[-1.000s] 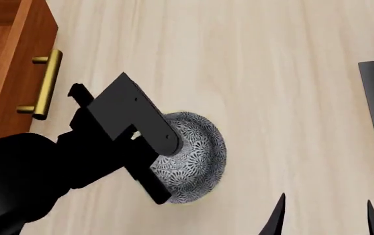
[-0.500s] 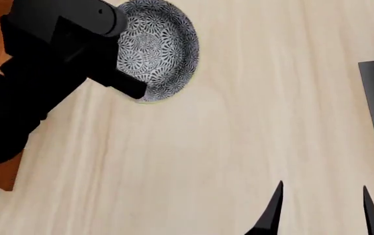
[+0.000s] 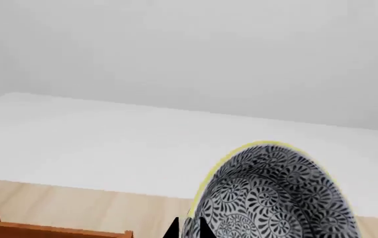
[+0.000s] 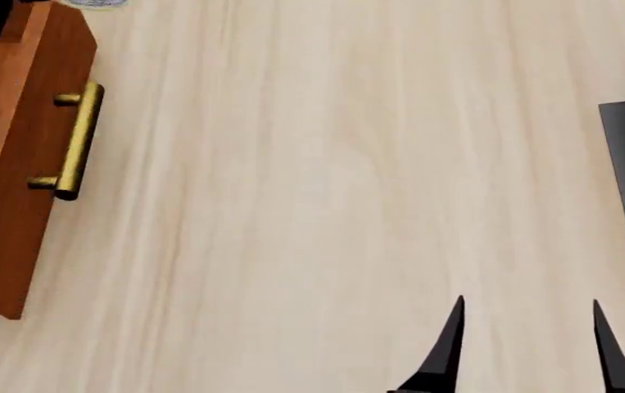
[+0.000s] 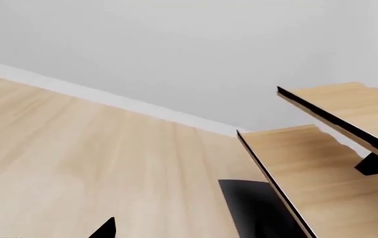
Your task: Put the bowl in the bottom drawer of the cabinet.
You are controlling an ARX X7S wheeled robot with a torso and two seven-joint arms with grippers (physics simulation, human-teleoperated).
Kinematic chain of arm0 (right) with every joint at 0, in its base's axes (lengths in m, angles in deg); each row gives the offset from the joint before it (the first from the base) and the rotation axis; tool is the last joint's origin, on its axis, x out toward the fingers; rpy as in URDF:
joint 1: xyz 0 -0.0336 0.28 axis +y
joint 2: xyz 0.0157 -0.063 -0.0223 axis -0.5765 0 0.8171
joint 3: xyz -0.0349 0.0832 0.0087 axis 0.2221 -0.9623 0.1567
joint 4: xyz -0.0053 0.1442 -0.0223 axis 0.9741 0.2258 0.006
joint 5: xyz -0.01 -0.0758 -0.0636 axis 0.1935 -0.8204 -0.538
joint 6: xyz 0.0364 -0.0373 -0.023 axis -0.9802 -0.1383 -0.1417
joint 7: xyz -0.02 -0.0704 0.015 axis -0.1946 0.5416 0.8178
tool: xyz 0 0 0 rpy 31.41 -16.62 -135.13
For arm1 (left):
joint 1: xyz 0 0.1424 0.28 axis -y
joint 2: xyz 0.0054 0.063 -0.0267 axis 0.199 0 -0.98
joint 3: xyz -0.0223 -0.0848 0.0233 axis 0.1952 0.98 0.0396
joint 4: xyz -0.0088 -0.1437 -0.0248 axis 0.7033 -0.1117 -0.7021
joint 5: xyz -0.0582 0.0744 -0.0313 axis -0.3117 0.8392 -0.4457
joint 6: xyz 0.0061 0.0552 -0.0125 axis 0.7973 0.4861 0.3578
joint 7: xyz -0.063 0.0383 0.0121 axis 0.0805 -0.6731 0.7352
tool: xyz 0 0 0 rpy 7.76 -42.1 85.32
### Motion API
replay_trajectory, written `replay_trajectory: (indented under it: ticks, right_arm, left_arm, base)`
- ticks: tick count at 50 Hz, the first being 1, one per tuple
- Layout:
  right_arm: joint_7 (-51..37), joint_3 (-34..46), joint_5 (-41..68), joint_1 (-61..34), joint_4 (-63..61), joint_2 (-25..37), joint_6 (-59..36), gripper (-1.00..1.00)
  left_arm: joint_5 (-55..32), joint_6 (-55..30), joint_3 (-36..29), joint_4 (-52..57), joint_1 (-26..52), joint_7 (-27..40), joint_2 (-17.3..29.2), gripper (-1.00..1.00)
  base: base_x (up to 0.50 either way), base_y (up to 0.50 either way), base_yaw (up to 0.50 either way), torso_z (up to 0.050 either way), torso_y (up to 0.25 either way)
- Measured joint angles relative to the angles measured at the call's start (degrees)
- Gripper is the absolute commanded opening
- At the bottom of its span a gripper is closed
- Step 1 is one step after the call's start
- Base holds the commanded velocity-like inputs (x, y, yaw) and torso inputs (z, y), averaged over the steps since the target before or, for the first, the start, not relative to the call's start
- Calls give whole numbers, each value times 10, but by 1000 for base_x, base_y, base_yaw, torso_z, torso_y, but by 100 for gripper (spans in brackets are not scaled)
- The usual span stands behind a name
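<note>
Two black fingertips of the right gripper (image 4: pixel 525 348) stand spread apart at the near edge of the pale wooden table (image 4: pixel 334 196), holding nothing, well away from the work. Further off to the left, the bottom drawer (image 4: pixel 23 164) shows its brass handle (image 4: pixel 75 139). Beyond that, the bowl (image 3: pixel 275 196) rides tilted on its rim, pinched by the left gripper (image 3: pixel 189 229), up past the drawer front. Judging by this, the left arm alone is placed to lower it into the drawer.
</note>
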Motion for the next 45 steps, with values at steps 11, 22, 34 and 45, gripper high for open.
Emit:
replay_trajectory:
  ticks: [11, 22, 34, 45]
  right_arm:
    - [1, 4, 1, -4, 6, 2, 2, 100]
    - [3, 8, 2, -4, 4, 4, -3, 100]
    - [4, 11, 4, -2, -3, 7, -9, 100]
    - [4, 11, 7, 3, -9, 10, -13, 100]
  left_arm:
    - [-16, 84, 109, -40, -13, 38, -16, -100]
    - [-39, 149, 193, -68, -45, 54, -21, -100]
    - [-56, 200, 250, -104, -90, 60, -24, -100]
    - [-54, 251, 278, -163, -129, 54, -27, -100]
  base:
    - [0, 0, 0, 0, 0]
    - [0, 0, 0, 0, 0]
    - [0, 0, 0, 0, 0]
    - [0, 0, 0, 0, 0]
